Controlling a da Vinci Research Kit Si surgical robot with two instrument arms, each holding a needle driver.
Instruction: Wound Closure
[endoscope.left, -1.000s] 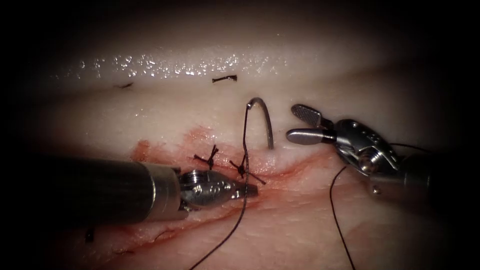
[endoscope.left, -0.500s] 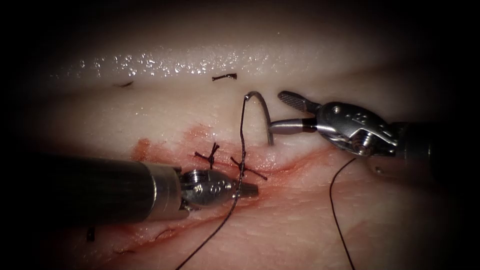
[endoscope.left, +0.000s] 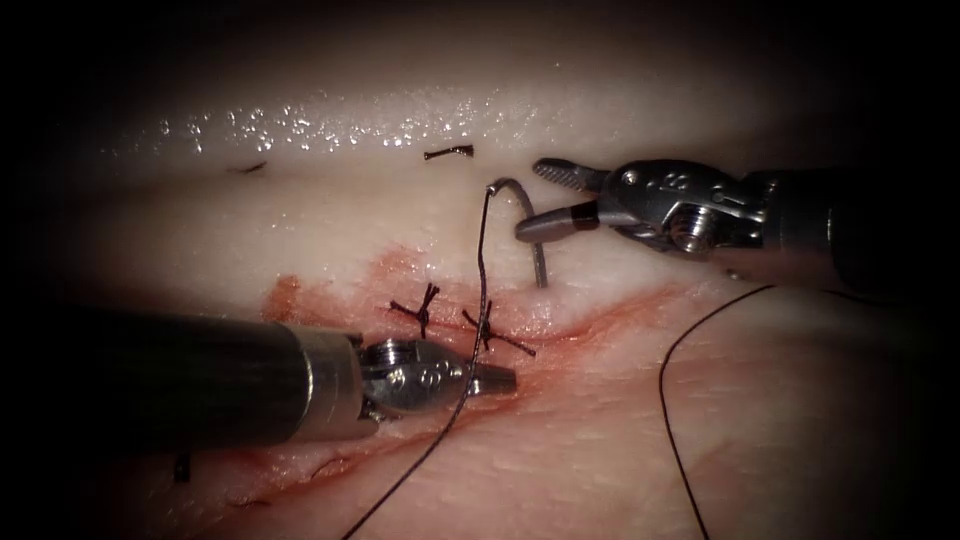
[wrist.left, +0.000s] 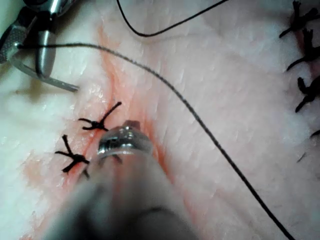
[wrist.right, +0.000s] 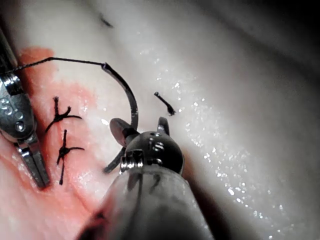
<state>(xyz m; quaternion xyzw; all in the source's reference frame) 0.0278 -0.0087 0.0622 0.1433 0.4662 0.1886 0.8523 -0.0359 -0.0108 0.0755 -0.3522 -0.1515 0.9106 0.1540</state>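
1. The needle (endoscope.left: 532, 232) stands in the tissue (endoscope.left: 300, 240) just above the cut (endoscope.left: 600, 322), one end sunk into the pale surface to the right of the two finished stitches (endoscope.left: 455, 322); its curve arches up, and the thread (endoscope.left: 478, 300) hangs from its upper left end, down across the cut.
2. Over the last second the right tool (endoscope.left: 540, 198) has come in from the right and risen toward the top of the arc. Its jaws stand apart, astride the needle's upper curve, the lower one lying against the wire; they have not clamped on it and hold nothing.
3. The needle itself has hardly moved, so I'd judge it is about to be gripped rather than already held.
4. The left tool (endoscope.left: 495, 378) has stayed put, tip lying in the red fluid (endoscope.left: 400, 275) at the cut just below the stitches, jaws together. The thread crosses just in front of them, but seems not to be held.
5. A cut end of thread (endoscope.left: 447, 153) lies on the tissue above.
6. There are faint marks on the tools' metal, too small to read.
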